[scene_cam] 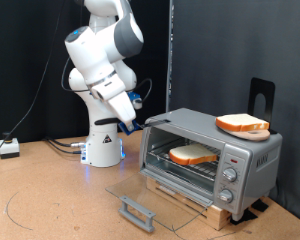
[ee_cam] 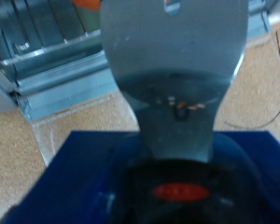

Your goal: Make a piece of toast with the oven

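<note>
From the exterior view I am watching the white Panda arm [scene_cam: 102,70] folding down over its base, with the gripper [scene_cam: 127,123] hanging low, just off the small boxy silver toaster oven [scene_cam: 212,152] on the exterior view's right side. The fingers are small and dark there, and in the wrist view a broad flat grey metal blade [ee_cam: 177,84], like a spatula head, is filling the middle of the picture; the gripper is clenched on the blade's handle.

The oven's glass drop-down door [scene_cam: 150,200] is lying fully open, flat on the brown tabletop [scene_cam: 50,195], with its grey bar handle [scene_cam: 137,211] at the near edge. Inside, a flat squarish slice of bread with a pale face and orange-tan crust, the piece of toast [scene_cam: 193,154], is resting on the wire rack. A second, near-identical slice [scene_cam: 242,124] is sitting on top of the oven, towards the exterior view's right. Two round knobs [scene_cam: 230,174] are showing in a column on the oven's front right panel.

In the wrist view I am seeing the oven's open mouth and rack bars [ee_cam: 33,37] beyond the blade, and a dark blue surface [ee_cam: 75,173] beneath it.
</note>
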Controlling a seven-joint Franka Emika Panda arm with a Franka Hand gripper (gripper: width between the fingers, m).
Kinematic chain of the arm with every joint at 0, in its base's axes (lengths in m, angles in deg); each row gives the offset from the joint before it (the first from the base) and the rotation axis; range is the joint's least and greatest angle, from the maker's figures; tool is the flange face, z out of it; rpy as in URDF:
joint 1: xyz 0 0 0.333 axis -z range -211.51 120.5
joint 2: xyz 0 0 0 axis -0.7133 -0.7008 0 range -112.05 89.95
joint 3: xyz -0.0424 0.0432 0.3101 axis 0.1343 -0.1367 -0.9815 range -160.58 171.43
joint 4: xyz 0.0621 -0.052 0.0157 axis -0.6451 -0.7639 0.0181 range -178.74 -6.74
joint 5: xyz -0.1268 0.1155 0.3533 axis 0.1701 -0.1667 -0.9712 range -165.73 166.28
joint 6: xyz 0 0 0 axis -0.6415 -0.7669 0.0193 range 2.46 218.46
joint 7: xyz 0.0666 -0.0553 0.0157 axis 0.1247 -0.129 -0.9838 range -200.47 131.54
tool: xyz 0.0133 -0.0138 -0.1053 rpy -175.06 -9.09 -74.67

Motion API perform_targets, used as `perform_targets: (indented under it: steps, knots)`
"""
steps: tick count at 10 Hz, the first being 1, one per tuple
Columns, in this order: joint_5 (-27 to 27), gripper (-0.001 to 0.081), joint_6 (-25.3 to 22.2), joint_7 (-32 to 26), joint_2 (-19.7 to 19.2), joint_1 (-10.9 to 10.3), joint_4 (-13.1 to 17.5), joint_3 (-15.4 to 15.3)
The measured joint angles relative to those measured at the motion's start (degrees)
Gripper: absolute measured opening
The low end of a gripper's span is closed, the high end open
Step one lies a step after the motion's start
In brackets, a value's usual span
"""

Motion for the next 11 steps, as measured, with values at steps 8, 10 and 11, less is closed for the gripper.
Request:
perform_targets:
  steps: [8, 10, 11]
  knots:
    - [0.2, 0.0396, -10.6, -1.5, 4.4, -4.9, -0.6, -2.3]
    - [-1.8, 0.0396, -11.2, -1.6, 4.8, -7.9, -1.3, -4.5]
    - [-3.0, 0.0396, -11.1, -1.6, 5.2, -9.2, -1.7, -5.8]
